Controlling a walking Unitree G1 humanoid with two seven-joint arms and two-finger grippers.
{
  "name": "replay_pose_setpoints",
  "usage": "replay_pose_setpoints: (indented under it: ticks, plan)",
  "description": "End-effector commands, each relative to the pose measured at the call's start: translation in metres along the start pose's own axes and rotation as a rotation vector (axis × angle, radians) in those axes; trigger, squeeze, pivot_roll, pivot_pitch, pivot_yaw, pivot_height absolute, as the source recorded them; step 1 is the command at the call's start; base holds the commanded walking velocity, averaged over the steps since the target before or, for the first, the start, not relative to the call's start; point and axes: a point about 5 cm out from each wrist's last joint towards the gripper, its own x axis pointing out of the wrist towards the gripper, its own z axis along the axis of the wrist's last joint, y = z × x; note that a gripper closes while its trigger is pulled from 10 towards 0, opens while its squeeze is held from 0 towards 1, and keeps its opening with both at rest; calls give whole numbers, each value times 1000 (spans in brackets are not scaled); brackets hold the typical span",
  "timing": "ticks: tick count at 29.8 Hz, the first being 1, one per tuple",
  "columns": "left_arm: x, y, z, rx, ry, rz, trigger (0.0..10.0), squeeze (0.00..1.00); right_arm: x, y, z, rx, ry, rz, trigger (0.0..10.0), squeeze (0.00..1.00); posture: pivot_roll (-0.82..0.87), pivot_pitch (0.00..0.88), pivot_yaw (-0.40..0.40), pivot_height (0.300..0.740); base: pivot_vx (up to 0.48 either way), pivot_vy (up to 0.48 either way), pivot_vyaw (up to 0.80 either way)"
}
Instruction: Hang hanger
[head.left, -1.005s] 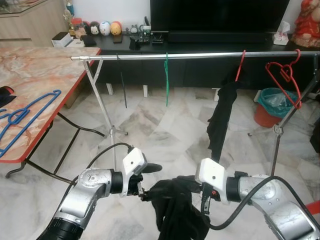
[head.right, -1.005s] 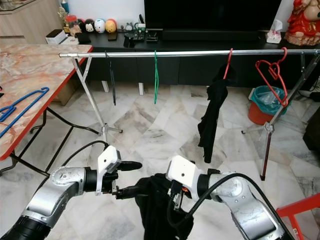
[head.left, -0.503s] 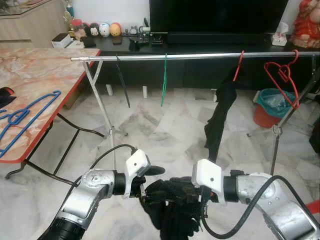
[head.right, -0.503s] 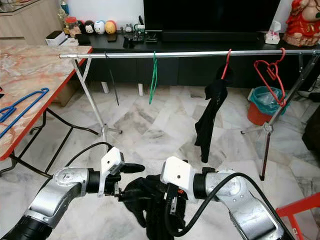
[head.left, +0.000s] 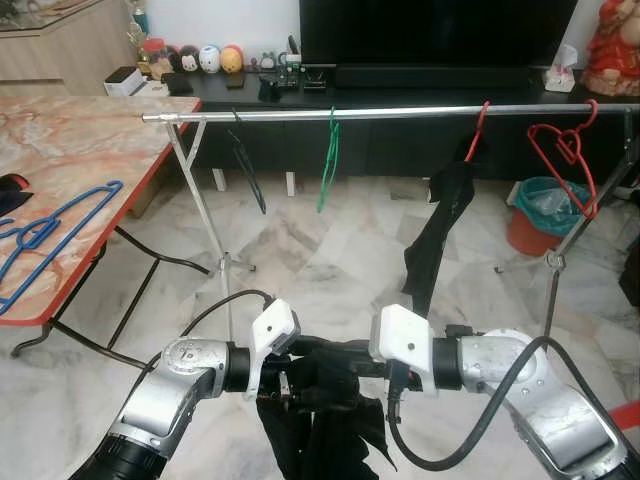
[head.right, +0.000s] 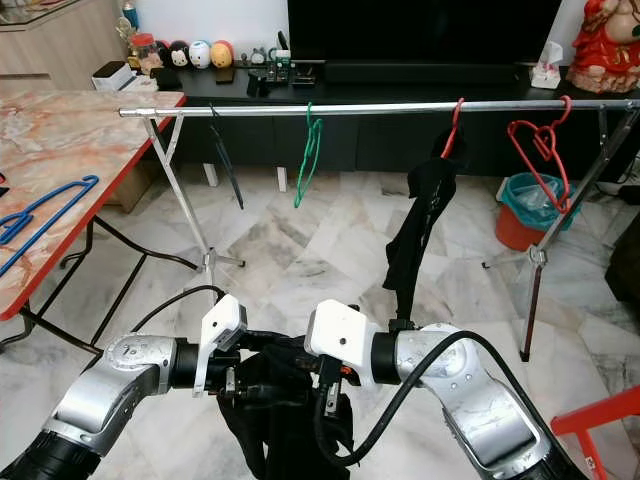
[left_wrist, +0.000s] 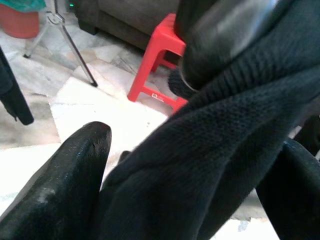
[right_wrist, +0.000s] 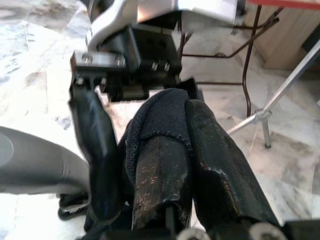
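Nearest, low and centre: a black knitted garment (head.left: 320, 420) hangs bunched between the two arms, its upper edge held up, the rest drooping toward the white marble floor (head.left: 300, 260).

Left gripper (head.left: 290, 372) meets the cloth from the left side; in the left wrist view the knit runs between its two black fingers (left_wrist: 65, 190), but they are wide open, not grasping the garment.

Right gripper (right_wrist: 192, 150) comes in from the right, facing the left one closely. In the right wrist view its fingers are pinched together with a fold of black knit caught between them.

Any hanger inside the bundle is hidden by cloth; cannot tell.

Left side: a marble-topped table with red edge (head.left: 90, 160), carrying a blue plastic hanger (head.left: 45, 235).

Beyond: a long silver clothes rail on crossed legs (head.left: 400, 111). On it, left to right: a black hanger (head.left: 246, 168), a green hanger (head.left: 327, 160), a red hanger bearing a dark garment (head.left: 440, 225), a bare red hanger (head.left: 565, 150).

Farthest: a black TV console with small figurines (head.left: 210, 57), a dark television screen (head.left: 435, 32), and a red bin with teal liner (head.left: 540, 212).
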Motion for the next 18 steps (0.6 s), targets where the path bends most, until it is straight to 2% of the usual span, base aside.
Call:
replay_pose_setpoints:
  ticks: [1, 2, 3, 4, 5, 6, 7, 18]
  plan:
    - [0, -4, 1, 8, 11, -24, 10000, 0, 2, -3, 12, -49, -40, -3, 10000, 0, 25, 19, 24, 740, 0, 0, 0]
    - [1, -4, 0, 6, 22, -30, 9490, 0, 2, -4, 14, -54, -45, -1, 10000, 0, 26, 19, 24, 740, 0, 0, 0]
    - [1, -5, -1, 6, 30, -34, 6392, 0, 3, -4, 15, -57, -46, 1, 10000, 0, 26, 19, 24, 740, 0, 0, 0]
    - [1, -5, -1, 5, 34, -36, 6392, 0, 3, -4, 15, -58, -47, 1, 10000, 0, 26, 19, 24, 740, 0, 0, 0]
    - [1, -5, -1, 6, 35, -35, 2824, 0, 3, -4, 16, -60, -48, 2, 10000, 0, 27, 19, 25, 740, 0, 0, 0]
    - [1, -5, -1, 6, 33, -33, 588, 0, 3, -4, 16, -62, -49, 2, 10000, 0, 26, 21, 25, 740, 0, 0, 0]
    - [1, -5, -1, 5, 33, -34, 0, 0, 3, -4, 16, -63, -50, 2, 10000, 0, 26, 21, 25, 740, 0, 0, 0]
    - [1, -5, -1, 4, 36, -33, 0, 0, 5, -4, 17, -64, -52, 9, 10000, 0, 29, 24, 28, 740, 0, 0, 0]
